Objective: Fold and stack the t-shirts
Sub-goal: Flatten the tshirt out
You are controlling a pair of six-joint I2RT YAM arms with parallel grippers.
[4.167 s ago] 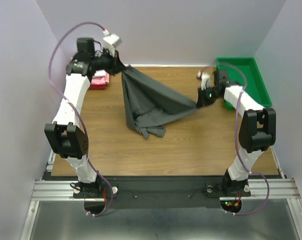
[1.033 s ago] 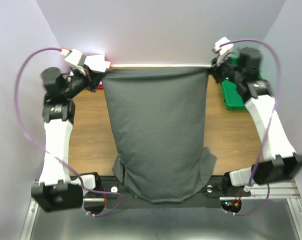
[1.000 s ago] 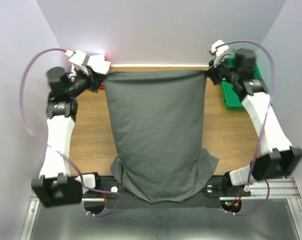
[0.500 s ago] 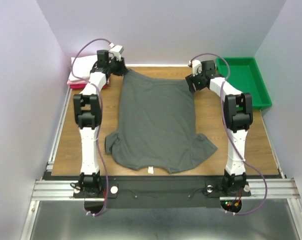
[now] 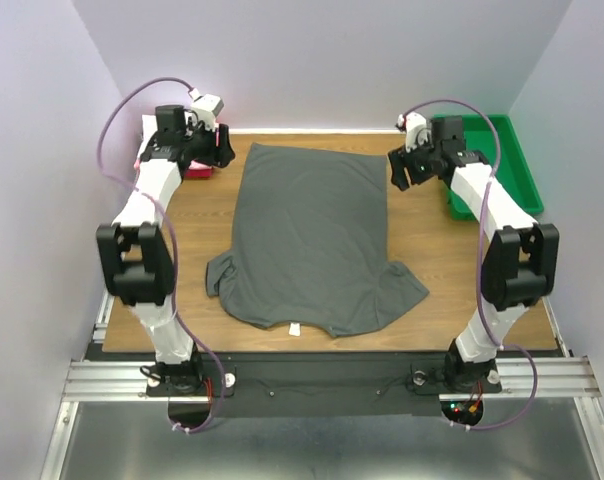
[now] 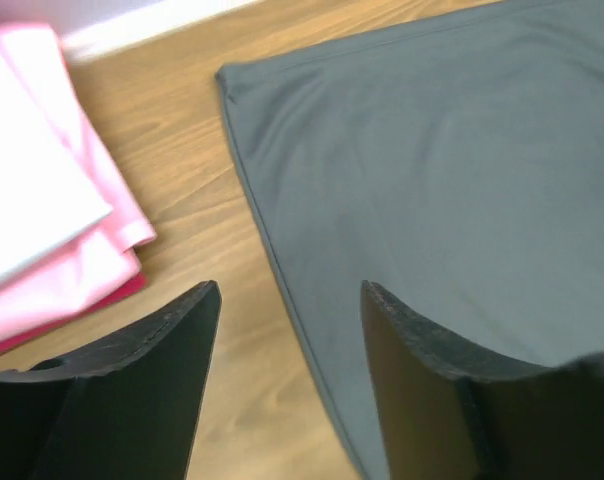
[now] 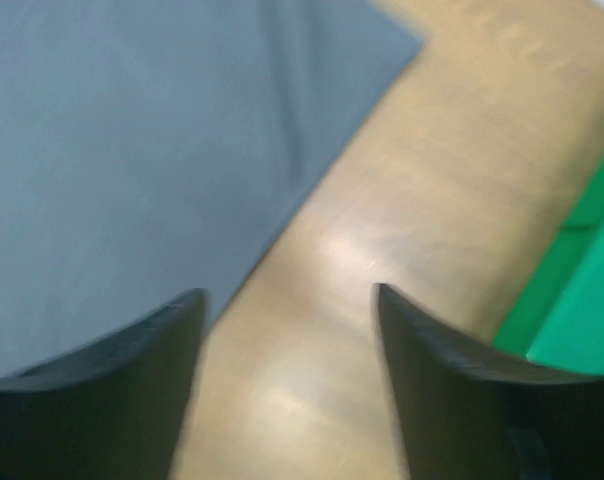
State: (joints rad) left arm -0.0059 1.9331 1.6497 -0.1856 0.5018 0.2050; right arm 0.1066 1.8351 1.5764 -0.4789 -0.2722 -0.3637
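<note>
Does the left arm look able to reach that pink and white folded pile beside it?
Probably yes: the folded pile lies just beside the open jaws of the left arm, with nothing between them.

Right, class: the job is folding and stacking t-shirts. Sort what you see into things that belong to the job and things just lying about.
Belongs to the job:
- dark grey t-shirt, spread flat on the table
- folded white shirt, far left
- folded pink shirts under it

Just lying about:
- green tray, far right
</note>
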